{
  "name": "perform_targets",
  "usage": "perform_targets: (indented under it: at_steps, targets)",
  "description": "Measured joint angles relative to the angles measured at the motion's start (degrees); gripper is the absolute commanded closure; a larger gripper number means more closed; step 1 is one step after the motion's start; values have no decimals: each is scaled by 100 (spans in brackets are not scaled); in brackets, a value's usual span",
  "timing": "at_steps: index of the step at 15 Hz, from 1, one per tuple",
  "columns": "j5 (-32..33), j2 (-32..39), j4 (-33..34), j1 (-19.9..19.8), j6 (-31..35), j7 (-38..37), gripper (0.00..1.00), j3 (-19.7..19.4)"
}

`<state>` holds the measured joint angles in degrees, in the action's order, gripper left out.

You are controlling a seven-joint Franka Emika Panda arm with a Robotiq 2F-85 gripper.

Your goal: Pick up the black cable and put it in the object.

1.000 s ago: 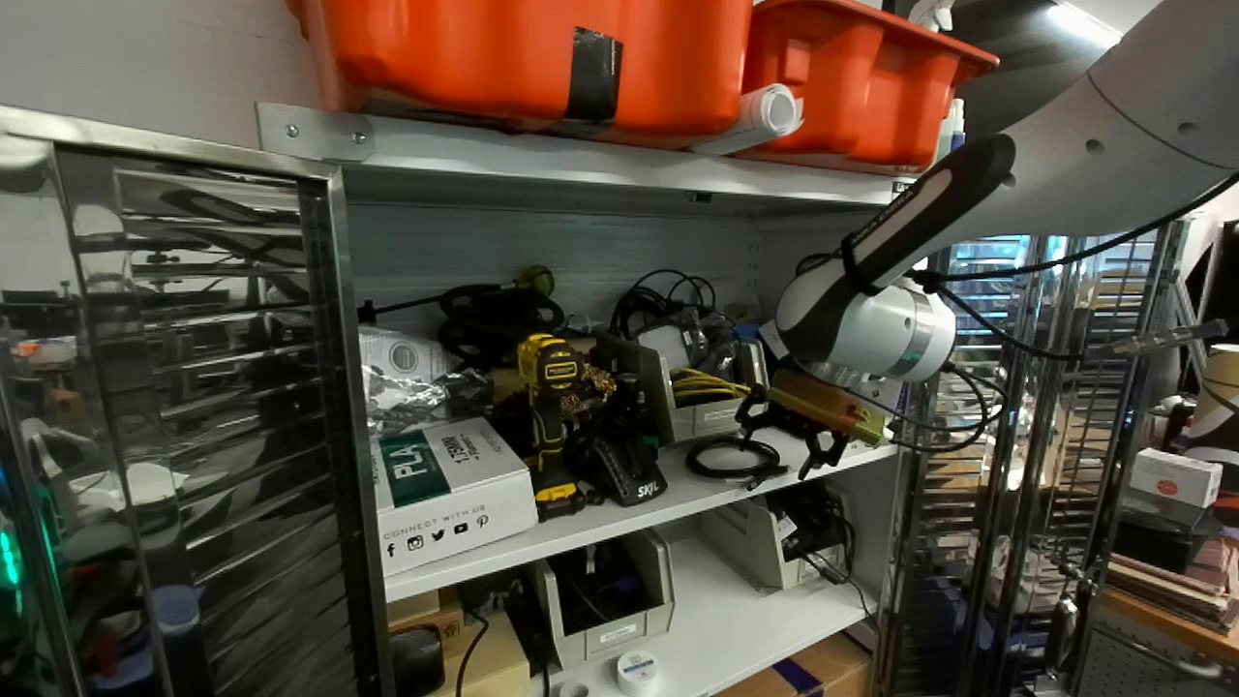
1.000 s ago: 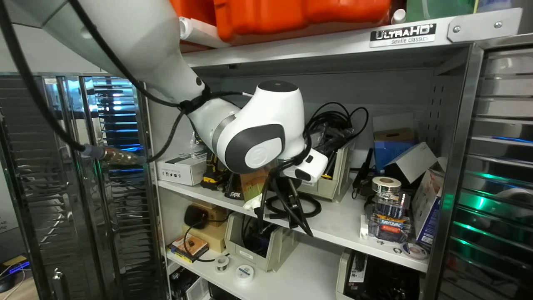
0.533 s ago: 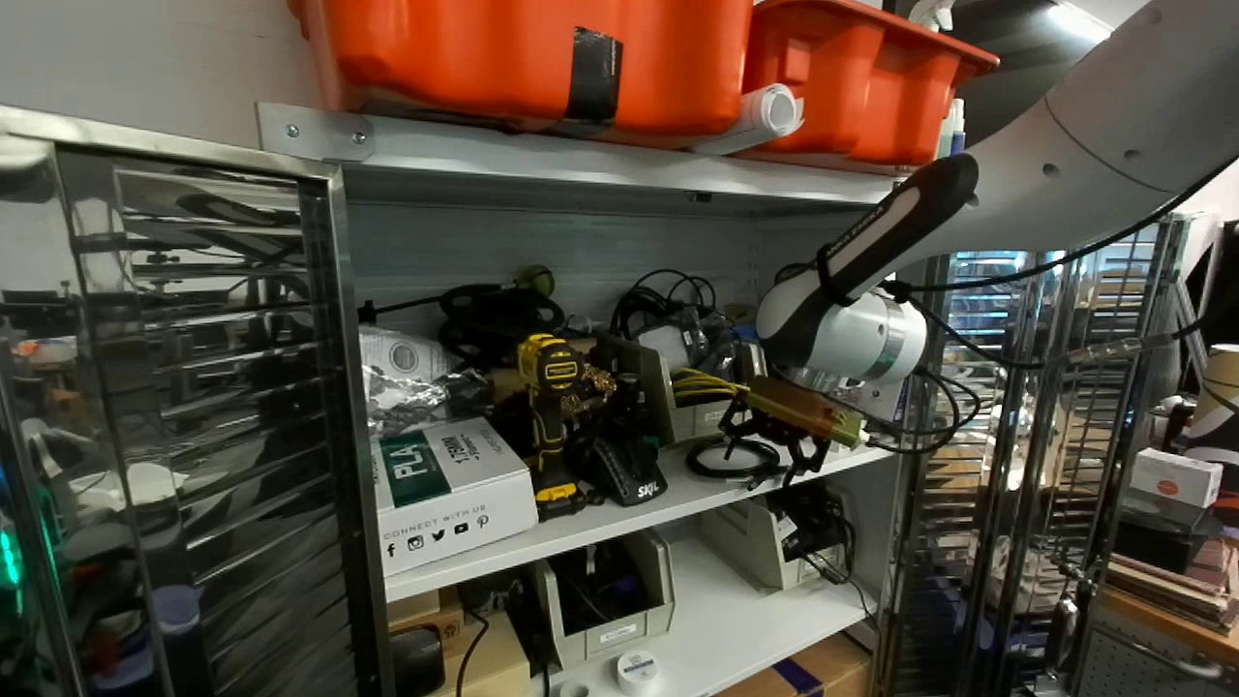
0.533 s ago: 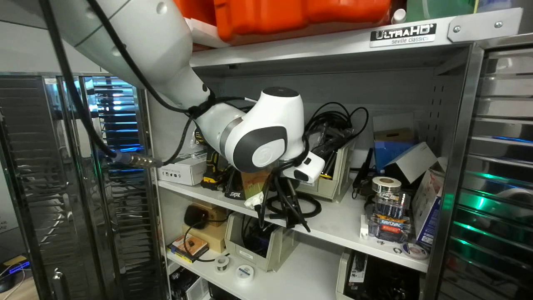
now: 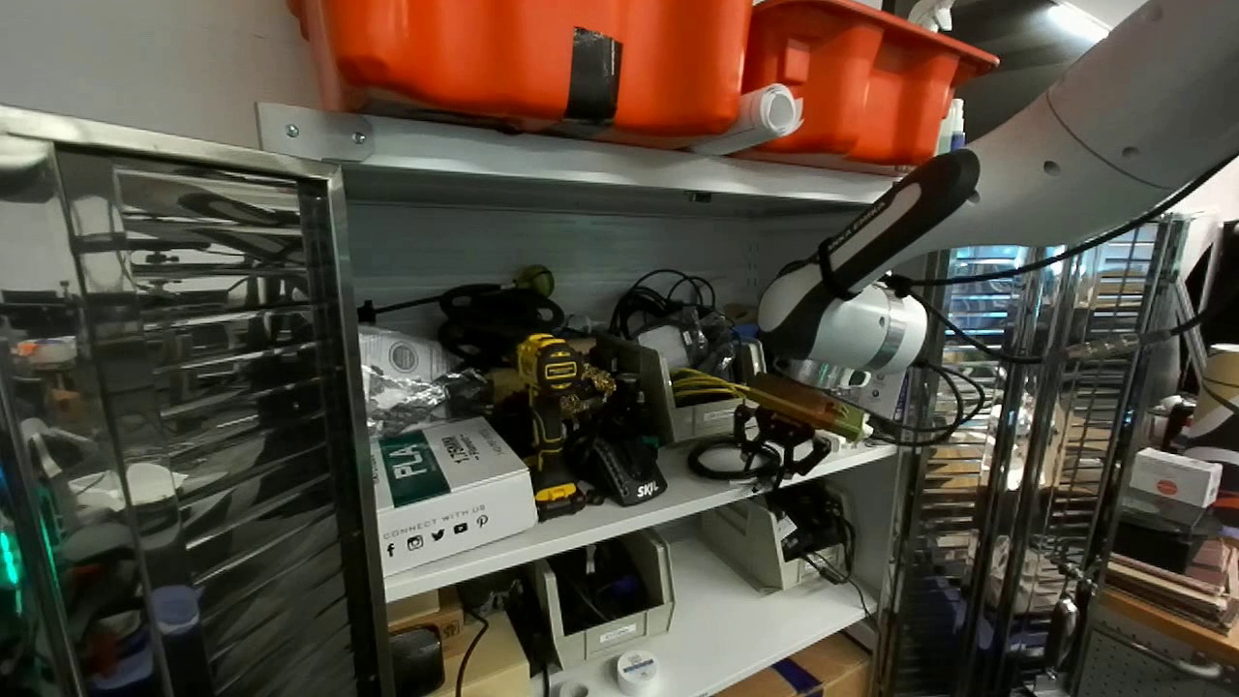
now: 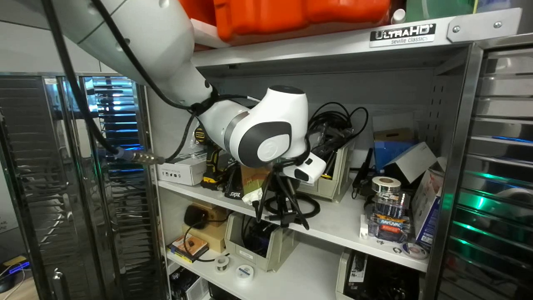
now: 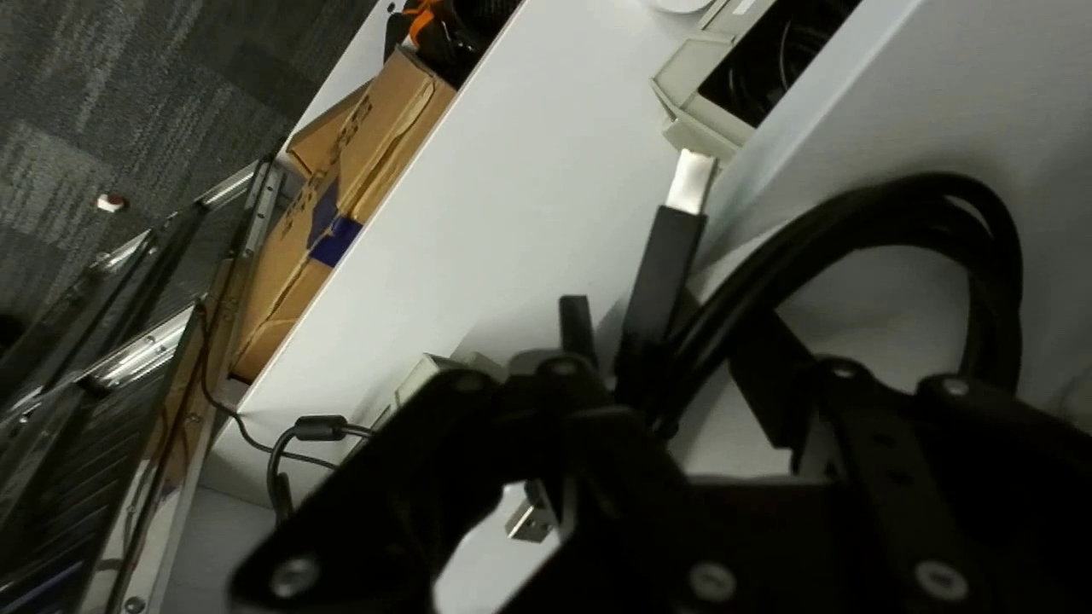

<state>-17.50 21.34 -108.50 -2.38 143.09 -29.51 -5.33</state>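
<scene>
- Black cable (image 7: pixel 810 243) lies coiled flat on the shelf (image 6: pixel 341 216), just in front of the grey bin (image 5: pixel 702 423); can't tell if they touch.
- Hand (image 7: pixel 670 367) right at the coil's rim, on the side away from the bin; most of the ring lies btwn hand & bin.
- Key bit, wrist view: bunched strands leave the ring & run slantwise in b/w the fingers (image 7: pixel 763 375), w/ a metal-tipped plug (image 7: pixel 670 243) poking out past them.
- Hand's part-way apart, not clamped: pale gap shows b/w strands & one finger.
- Arm (image 6: pixel 158 58) reaches in from in front of the bin, wrist up high, fingers aimed down at the shelf.
- Prob. lining up the grasp; next needs a squeeze on those strands, then a lift. Bin's maybe the "object", unclear. Risk: too thin a pinch, coil unwinding.
</scene>
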Motion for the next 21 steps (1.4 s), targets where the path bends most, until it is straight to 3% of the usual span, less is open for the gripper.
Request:
perform_targets:
  at_steps: [1,2,3,12,21]
  targets:
    - [0,-39,-2,0,-101,-7,98,-11]
    - [1,-72,-5,0,-198,-14,99,-19]
    - [4,-99,-9,1,-274,-18,95,-20]
    - [379,-501,-461,109,-424,-61,95,-20]
    - [627,-1524,-1536,115,821,398,95,-1]
